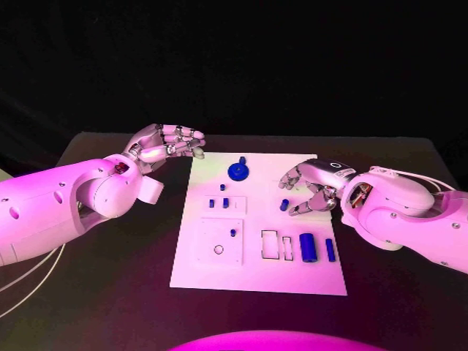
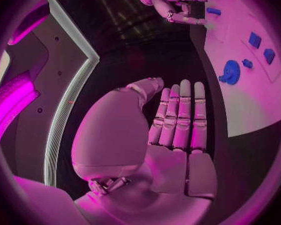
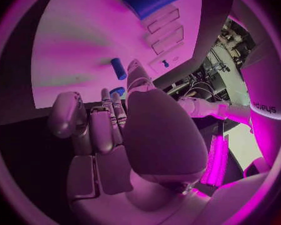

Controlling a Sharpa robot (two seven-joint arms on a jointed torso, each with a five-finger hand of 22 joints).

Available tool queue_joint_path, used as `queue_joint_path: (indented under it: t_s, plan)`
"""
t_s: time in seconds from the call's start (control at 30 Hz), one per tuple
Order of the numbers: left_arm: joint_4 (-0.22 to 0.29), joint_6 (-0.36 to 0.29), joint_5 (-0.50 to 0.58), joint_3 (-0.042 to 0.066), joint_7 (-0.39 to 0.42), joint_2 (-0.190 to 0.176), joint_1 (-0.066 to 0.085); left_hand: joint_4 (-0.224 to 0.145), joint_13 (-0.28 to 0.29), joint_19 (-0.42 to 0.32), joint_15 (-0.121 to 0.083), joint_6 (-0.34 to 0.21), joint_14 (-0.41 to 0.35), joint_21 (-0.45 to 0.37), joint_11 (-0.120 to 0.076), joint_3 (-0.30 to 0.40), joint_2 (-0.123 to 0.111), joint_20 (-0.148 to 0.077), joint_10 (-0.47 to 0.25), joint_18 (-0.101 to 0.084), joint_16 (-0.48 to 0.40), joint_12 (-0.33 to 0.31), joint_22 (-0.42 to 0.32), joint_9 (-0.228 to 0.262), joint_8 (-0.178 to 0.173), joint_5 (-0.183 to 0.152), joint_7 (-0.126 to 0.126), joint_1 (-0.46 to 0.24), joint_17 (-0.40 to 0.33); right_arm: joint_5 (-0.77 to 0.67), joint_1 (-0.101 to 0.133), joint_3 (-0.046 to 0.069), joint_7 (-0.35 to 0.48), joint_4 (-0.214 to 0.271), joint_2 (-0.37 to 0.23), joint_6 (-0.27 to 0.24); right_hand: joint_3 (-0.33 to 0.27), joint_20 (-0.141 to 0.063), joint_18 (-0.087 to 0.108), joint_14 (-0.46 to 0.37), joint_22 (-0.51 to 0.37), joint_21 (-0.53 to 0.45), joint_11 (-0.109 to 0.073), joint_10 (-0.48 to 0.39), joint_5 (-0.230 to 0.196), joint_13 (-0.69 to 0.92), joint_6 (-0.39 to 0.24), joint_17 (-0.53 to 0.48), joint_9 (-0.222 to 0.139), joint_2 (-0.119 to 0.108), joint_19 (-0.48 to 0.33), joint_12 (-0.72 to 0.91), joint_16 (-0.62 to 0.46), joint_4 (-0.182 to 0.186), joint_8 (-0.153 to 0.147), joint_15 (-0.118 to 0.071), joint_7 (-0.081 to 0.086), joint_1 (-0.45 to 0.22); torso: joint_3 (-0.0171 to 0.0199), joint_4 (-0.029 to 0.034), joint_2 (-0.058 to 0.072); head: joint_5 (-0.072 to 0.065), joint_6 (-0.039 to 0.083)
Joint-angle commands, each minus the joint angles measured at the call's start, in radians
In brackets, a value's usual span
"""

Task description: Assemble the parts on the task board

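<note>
Over the board's (image 1: 257, 281) right edge my right hand (image 1: 310, 186) curls above a small blue part (image 1: 284, 205); whether it pinches the part I cannot tell. From the right wrist a blue piece (image 3: 117, 91) sits at my fingertips (image 3: 135, 67), a peg (image 3: 118, 68) lying beyond. Off the far-left corner my left hand (image 1: 169, 143) is partly open, empty; its wrist view shows straighter fingers (image 2: 180, 116) and the blue knob (image 2: 230, 72). Black table (image 1: 107, 292), dark room

white task board (image 1: 257, 274), marked with black outlines, on black table (image 1: 107, 292). blue parts: round gear-like piece (image 1: 238, 172) near far edge; cylinder (image 1: 308, 248) and slim bar (image 1: 330, 250) toward right edge. silver hands, white arms.
</note>
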Motion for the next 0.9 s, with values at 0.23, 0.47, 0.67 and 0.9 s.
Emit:
queue_joint_path:
  t_s: [0.23, 0.47, 0.67, 0.9]
  plan:
    - [0.000, 0.018, 0.003, 0.001, 0.006, 0.001, 0.000, -0.004, 0.001, -0.001, 0.006, 0.000, -0.001, -0.004, 0.007, -0.001, -0.004, 0.008, 0.002, 0.008, -0.003, -0.003, -0.002, -0.001, -0.005, 0.000, 0.009, -0.001, 0.001, -0.041, -0.008, -0.004, 0.000, -0.019, 0.023, 0.064, 0.045, -0.009, 0.001, 0.009, 0.076, 0.042, -0.017, 0.047, -0.006, 0.003, 0.059, 0.006, 0.009, 0.061, 0.017, 0.056, 0.001, -0.006, 0.021, -0.005, 0.030, 0.039, -0.0002, 0.0003, 0.001, 0.001, 0.000]
    - [0.000, 0.018, 0.003, 0.001, 0.006, 0.001, 0.000, -0.004, 0.001, -0.001, 0.006, 0.000, -0.001, -0.004, 0.007, -0.001, -0.004, 0.008, 0.002, 0.008, -0.003, -0.003, -0.002, -0.001, -0.005, 0.000, 0.009, -0.001, 0.001, -0.042, -0.016, -0.005, 0.001, -0.027, 0.040, 0.060, 0.107, -0.022, -0.008, 0.016, 0.097, 0.085, -0.032, 0.122, -0.006, -0.001, 0.111, 0.017, 0.000, 0.090, 0.035, 0.058, 0.007, -0.005, 0.026, -0.018, 0.038, 0.048, -0.0001, 0.0006, 0.001, 0.001, -0.003]
    - [0.000, 0.017, 0.003, 0.001, 0.005, 0.000, 0.000, -0.003, 0.001, -0.001, 0.006, 0.000, -0.001, -0.006, 0.007, -0.002, -0.004, 0.009, 0.003, 0.008, -0.005, -0.003, -0.003, -0.001, -0.005, 0.000, 0.009, -0.002, 0.002, -0.043, -0.020, -0.005, -0.002, -0.036, 0.048, 0.068, 0.189, -0.028, -0.013, 0.019, 0.114, 0.117, -0.041, 0.206, -0.004, -0.005, 0.172, 0.023, -0.009, 0.100, 0.045, 0.019, 0.013, -0.003, 0.033, -0.027, 0.031, 0.040, -0.0004, 0.0005, 0.001, 0.002, -0.006]
    - [0.001, 0.017, 0.003, 0.001, 0.004, -0.001, 0.000, -0.003, 0.001, -0.001, 0.006, 0.000, -0.001, -0.007, 0.007, -0.002, -0.003, 0.009, 0.003, 0.008, -0.006, -0.004, -0.003, -0.001, -0.005, 0.000, 0.009, -0.002, 0.003, -0.048, -0.023, -0.006, -0.003, -0.038, 0.055, 0.060, 0.349, -0.033, -0.016, 0.020, 0.125, 0.127, -0.045, 0.266, -0.006, -0.004, 0.201, 0.023, -0.021, 0.052, 0.048, -0.058, 0.016, -0.006, 0.023, -0.030, 0.029, 0.014, -0.0006, -0.0007, 0.000, 0.003, -0.009]
